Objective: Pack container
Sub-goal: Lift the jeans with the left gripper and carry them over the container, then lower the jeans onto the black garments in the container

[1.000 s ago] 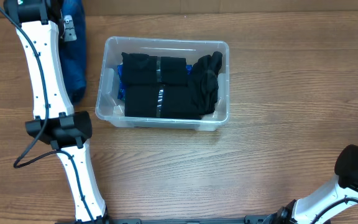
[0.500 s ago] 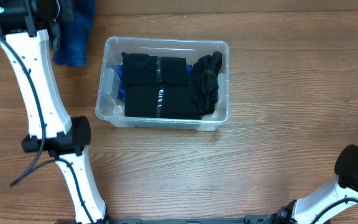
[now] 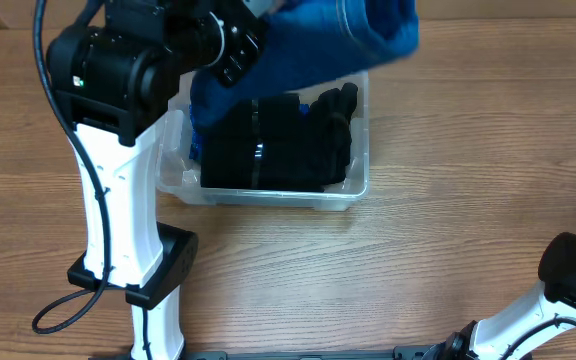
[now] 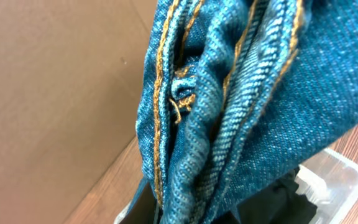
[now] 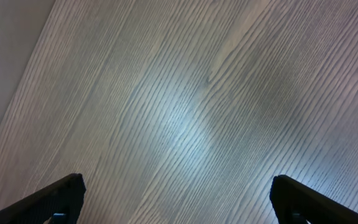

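The jeans (image 4: 229,112) are coarse twill-woven blue denim with orange stitched seams; the container (image 3: 360,188) is clear glossy plastic; the black garments (image 3: 268,150) inside are matt cloth; the table (image 5: 197,124) is smooth wood grain with a soft sheen.

My left arm (image 3: 118,200): raised, reaching right
My left gripper (image 3: 246,45): clamped on jeans (image 3: 313,50)
My right gripper (image 5: 180,198): fingers wide apart

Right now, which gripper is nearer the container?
Left. The left gripper hangs just beyond the middle of the far edge of the container, holding blue jeans above it. The right gripper is open over bare table, well away from it.
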Motion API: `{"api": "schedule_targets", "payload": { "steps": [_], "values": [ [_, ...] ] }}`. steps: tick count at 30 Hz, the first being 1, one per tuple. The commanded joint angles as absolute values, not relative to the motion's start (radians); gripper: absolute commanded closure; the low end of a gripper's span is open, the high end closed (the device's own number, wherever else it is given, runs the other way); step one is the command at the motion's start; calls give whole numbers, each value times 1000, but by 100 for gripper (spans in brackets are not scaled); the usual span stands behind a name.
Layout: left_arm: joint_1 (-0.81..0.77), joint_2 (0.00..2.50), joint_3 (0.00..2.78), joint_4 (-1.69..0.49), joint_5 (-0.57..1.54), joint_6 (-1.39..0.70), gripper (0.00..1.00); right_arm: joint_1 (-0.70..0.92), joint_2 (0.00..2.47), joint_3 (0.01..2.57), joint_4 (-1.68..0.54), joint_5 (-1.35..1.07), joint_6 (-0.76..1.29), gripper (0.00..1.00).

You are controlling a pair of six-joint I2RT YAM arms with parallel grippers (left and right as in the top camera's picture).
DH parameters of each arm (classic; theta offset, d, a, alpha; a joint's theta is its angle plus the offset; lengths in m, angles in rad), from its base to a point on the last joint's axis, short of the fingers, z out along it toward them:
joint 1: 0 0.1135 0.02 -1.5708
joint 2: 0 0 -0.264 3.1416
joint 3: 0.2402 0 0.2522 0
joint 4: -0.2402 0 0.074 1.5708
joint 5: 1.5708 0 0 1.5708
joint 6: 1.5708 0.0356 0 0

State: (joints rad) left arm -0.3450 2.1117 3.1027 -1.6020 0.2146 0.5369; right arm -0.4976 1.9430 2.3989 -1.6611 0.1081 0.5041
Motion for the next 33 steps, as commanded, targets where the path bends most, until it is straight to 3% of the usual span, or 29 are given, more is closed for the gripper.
{"api": "schedule_targets", "payload": {
  "steps": [1, 12, 24, 33],
  "values": [
    [-364, 2070, 3105, -1566, 207, 643, 96, -500, 1938, 2409, -1658, 111, 504, 0],
    [-367, 2070, 2850, -1505, -1, 738, 96, -500, 1938, 2409, -1658, 111, 504, 0],
    [-365, 2073, 2626, -1353, -47, 836, 96, -500, 1938, 2409, -1658, 111, 504, 0],
    [-351, 2104, 2605, -1282, -60, 865, 96, -500, 1938, 2409, -1658, 110, 504, 0]
  ]
}}
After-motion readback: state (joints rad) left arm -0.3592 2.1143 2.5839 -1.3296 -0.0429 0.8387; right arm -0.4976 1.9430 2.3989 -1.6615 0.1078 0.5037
